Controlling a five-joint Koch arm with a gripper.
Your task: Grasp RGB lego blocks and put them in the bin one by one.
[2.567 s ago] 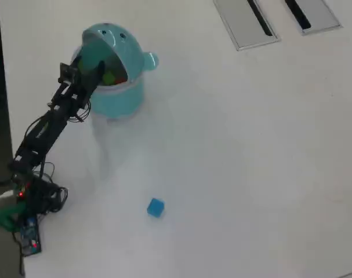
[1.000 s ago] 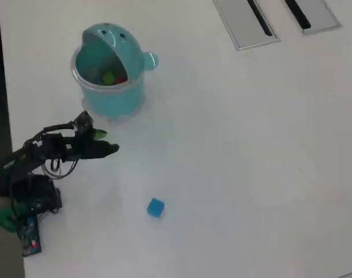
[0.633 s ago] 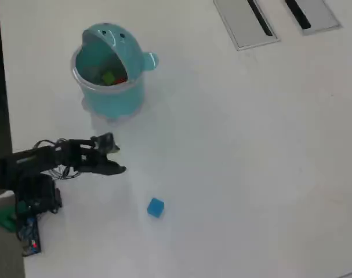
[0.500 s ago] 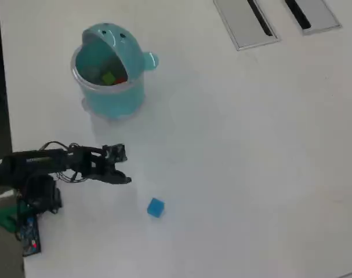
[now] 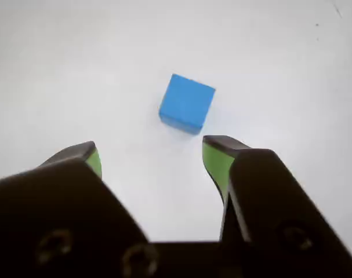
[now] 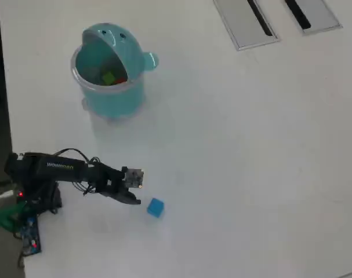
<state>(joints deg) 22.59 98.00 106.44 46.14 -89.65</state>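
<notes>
A blue lego block (image 5: 187,103) (image 6: 155,207) lies on the white table. My gripper (image 5: 151,152) (image 6: 135,196) hovers just left of it in the overhead view, open, with nothing between its green-padded fingers (image 5: 215,160). In the wrist view the block sits just beyond the fingertips, slightly right of the gap's middle. The teal animal-shaped bin (image 6: 109,101) stands at the back left with its lid tipped open. A yellow-green block (image 6: 109,77) and a bit of a red block (image 6: 121,81) show inside it.
Two grey recessed panels (image 6: 245,22) (image 6: 313,14) with black slots lie at the table's far right. The arm's base and a green clamp (image 6: 4,215) sit at the table's left edge, with a dark gap beyond that edge.
The arm left the bin's mouth and swung down and right across the table. The gripper now sits close beside the blue block. The block has not moved.
</notes>
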